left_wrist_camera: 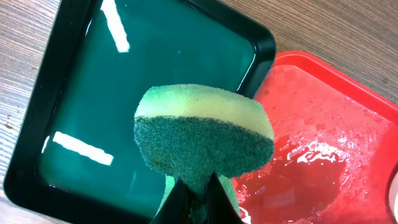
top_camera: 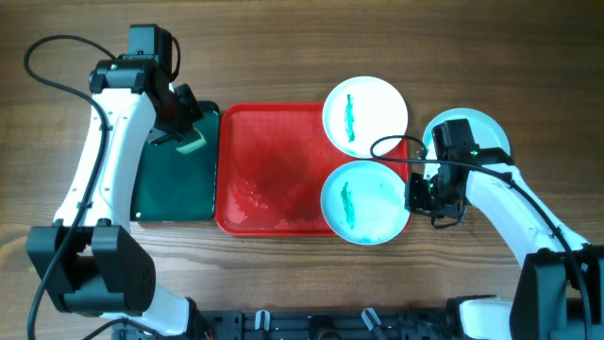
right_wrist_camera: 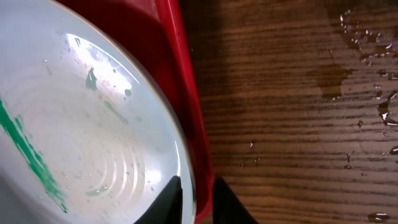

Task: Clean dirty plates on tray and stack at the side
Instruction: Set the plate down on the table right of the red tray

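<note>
Sponge [left_wrist_camera: 205, 134], yellow on top and rough green below, is gripped tight by the left claw [left_wrist_camera: 198, 190]. It is held up over the corner of the green tray [left_wrist_camera: 37, 149], close to the edge of the red tray [left_wrist_camera: 348, 93]. Water is seen in the green tray, with bright lights shining on it. The floor of the red tray is wet too.

The right claw [right_wrist_camera: 198, 193] is set low at the right side of the red tray [right_wrist_camera: 186, 93]. One finger is seen over the rim of the front plate [right_wrist_camera: 81, 124] and the other over the table [right_wrist_camera: 298, 112]. The plate edge and the red rim lie in the small gap between them. Whether the plate is pinched cannot be told.

Bare wood is seen to the right of the tray, with a few water drops [right_wrist_camera: 379, 112] on it.

From above, the front plate [top_camera: 365, 201] and the back plate [top_camera: 365, 115] are seen at the right end of the red tray, each poking out over its rim. Both are round and pale, with a green smear down the middle. A third plate [top_camera: 491, 127], pale blue, lies on the table beside the tray and is partly hidden by the right arm.
</note>
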Robot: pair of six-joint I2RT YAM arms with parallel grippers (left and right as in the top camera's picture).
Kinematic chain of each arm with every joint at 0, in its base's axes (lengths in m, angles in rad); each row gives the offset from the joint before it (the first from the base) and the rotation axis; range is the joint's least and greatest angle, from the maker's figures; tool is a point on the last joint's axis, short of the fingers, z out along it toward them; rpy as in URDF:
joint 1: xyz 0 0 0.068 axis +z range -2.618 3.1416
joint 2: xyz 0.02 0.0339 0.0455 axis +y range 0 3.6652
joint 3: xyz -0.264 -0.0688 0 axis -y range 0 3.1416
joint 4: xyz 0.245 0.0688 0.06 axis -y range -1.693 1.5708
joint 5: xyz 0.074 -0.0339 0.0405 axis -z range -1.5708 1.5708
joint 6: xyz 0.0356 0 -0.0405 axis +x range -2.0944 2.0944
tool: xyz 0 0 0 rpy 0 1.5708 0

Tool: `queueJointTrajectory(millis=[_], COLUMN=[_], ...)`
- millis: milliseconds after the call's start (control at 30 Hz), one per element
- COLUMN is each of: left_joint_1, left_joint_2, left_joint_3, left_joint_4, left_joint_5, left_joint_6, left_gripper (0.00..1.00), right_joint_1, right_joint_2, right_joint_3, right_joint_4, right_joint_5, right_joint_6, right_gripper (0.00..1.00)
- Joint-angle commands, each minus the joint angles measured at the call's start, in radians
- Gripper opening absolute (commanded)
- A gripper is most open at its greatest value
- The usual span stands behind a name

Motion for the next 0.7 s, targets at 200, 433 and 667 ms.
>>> queueJointTrajectory(millis=[200, 433, 667], left_joint_1=[0.002, 0.002, 0.002], left_joint_2=[-0.003, -0.003, -0.003], left_joint_3=[0.003, 0.003, 0.003], left_joint_4=[0.000, 0.000, 0.000], left_joint_5=[0.005, 0.005, 0.005], left_joint_6=[0.005, 0.005, 0.005], left_gripper=[0.04, 0.04, 0.04], right_joint_1=[0.166, 0.376, 0.422], right_joint_2=[0.024, 0.048, 0.352], right_joint_3=[-0.003, 0.157, 0.415], right_joint_4=[0.034, 0.102, 0.059], right_joint_5=[-0.020, -0.063, -0.119], right_joint_6=[0.119, 0.279, 0.253], right_gripper=[0.04, 0.04, 0.04])
